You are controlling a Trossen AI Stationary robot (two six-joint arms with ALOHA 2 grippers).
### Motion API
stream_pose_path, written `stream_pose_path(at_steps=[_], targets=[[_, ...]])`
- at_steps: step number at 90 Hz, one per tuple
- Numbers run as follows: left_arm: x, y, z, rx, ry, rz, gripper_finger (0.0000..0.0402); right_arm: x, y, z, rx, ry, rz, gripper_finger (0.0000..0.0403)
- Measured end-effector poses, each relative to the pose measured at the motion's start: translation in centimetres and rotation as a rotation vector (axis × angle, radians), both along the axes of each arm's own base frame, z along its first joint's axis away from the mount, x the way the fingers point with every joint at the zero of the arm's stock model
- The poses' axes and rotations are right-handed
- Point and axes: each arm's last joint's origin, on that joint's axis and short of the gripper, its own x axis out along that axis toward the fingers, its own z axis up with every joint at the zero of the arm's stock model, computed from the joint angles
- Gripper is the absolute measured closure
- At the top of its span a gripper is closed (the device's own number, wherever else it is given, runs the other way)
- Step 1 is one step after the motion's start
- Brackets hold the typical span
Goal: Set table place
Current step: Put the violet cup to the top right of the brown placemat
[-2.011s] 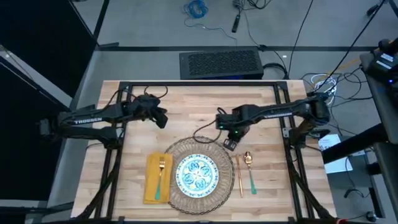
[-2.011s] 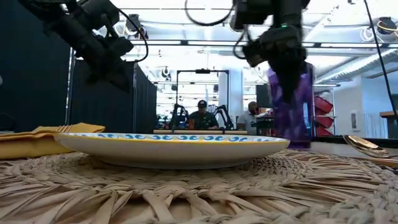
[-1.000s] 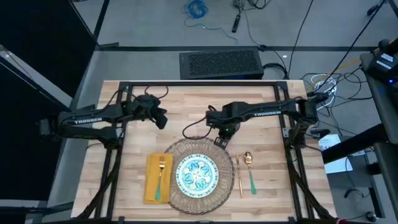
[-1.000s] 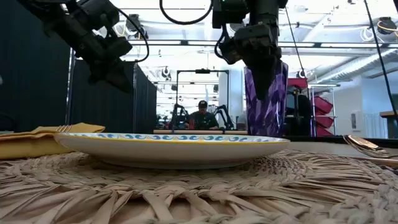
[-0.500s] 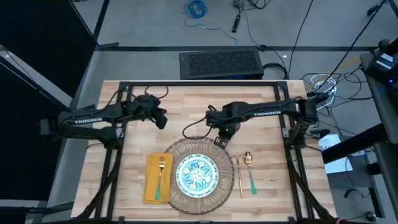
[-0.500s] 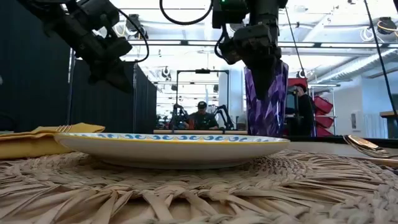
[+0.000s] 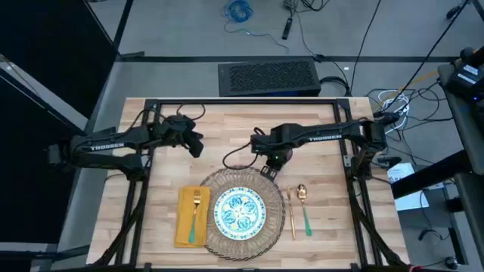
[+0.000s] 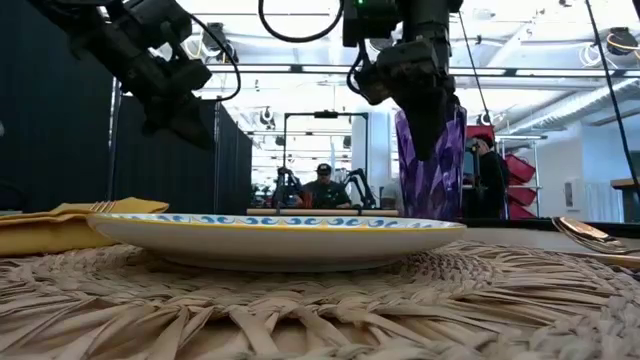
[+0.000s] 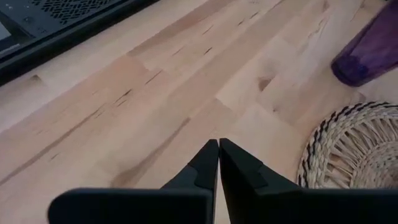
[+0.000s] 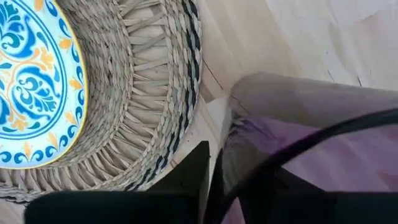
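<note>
The round wicker mat (image 7: 257, 185) lies at the table's near middle with the white, teal-patterned plate (image 7: 240, 213) on it. A yellow napkin (image 7: 184, 219) to its left carries the fork (image 7: 195, 215). The spoon (image 7: 303, 204) lies to its right. The purple cup (image 8: 432, 165) stands upright just beyond the mat's far right rim, and my right gripper (image 7: 271, 162) is shut on it. My left gripper (image 7: 195, 143) hovers shut over bare wood at the far left; its closed fingers (image 9: 218, 149) show in the left wrist view. My right gripper holds the cup by its wall at the rim (image 10: 239, 102), one finger (image 10: 198, 165) outside and the other inside, showing dark through the purple. The fingers come from above, pointing down. The cup stays upright; the plate hides its bottom, so I cannot tell if it rests on the table.
A thin gold utensil (image 7: 290, 211) lies between the mat and the spoon. The table's black frame (image 7: 242, 100) runs along the far edge, with a dark grille box (image 7: 268, 75) beyond it. Bare wood (image 7: 227, 125) lies between the arms.
My right gripper has carried the purple cup, upright, a short way toward the table's left, from beside the spoon's far end to the mat's far right rim. It has then held almost still.
</note>
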Motion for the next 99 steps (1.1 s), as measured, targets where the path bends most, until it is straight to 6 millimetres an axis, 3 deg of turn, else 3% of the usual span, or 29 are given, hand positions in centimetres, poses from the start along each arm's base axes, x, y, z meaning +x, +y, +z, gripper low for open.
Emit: stream_pose_path(at_steps=[57, 80, 99], targets=[[0.0, 0.0, 0.0, 0.001, 0.000, 0.000, 0.0401, -0.4, -0.1, 0.1, 0.002, 0.043, 0.011, 0.0307], [0.0, 0.0, 0.0, 0.002, 0.000, -0.001, 0.0401, 0.2, -0.5, 3.0, -0.009, -0.022, 0.029, 0.0268], [0.0, 0.0, 0.0, 0.009, 0.004, -0.011, 0.0401, -0.4, -0.8, 6.0, -0.010, 0.018, 0.062, 0.0257]])
